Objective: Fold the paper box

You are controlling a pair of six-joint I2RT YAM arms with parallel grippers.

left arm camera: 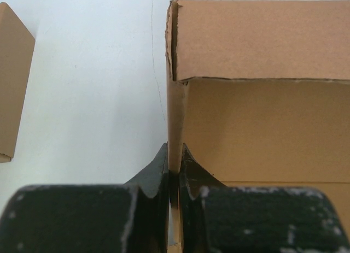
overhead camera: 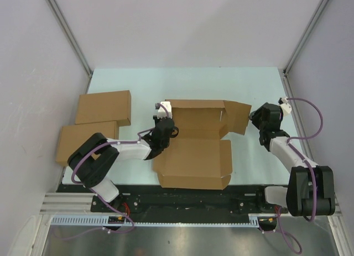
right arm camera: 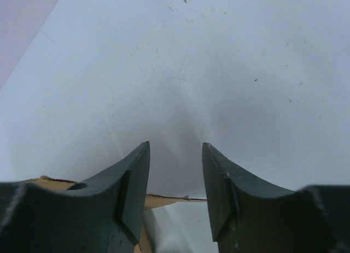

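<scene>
Pinching left side wall of paper box (overhead camera: 196,153): left end effector (left arm camera: 174,166), clamped tight on cardboard. Paper box sits on table (overhead camera: 138,82), partly folded. Right end effector (right arm camera: 175,174) just right of paper box, fingers apart, gripping nothing. Two finished boxes (overhead camera: 103,108) lie left of paper box.

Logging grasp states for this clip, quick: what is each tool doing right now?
Left tool: closed, pinching an upright side wall of the paper box.
Right tool: open, holding nothing.
</scene>
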